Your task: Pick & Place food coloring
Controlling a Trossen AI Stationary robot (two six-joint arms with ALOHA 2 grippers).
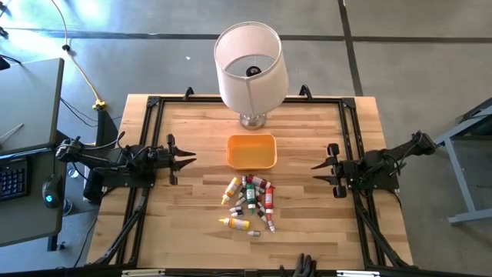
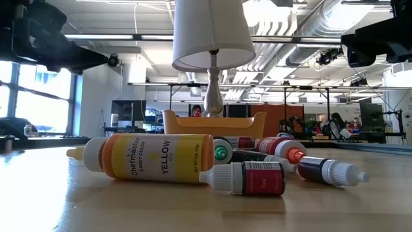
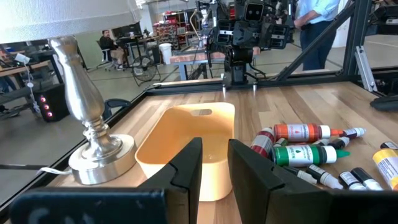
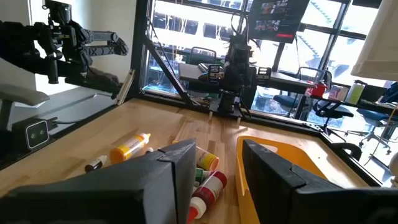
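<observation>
Wooden tabletop (image 1: 184, 219) first: you've got the white lamp (image 1: 247, 65) at the far edge, orange tray (image 1: 251, 151) just in front of it. Food coloring bottles (image 1: 250, 201) lie loose in a cluster just on the near side of the tray, none inside. Left claw (image 1: 188, 158) and right claw (image 1: 317, 166) are both parted, empty, well apart from the bottles.

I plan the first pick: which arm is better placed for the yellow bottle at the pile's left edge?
Probably left: yellow bottle lies on the pile's left side, nearer the open left gripper. The right gripper is also open.
</observation>
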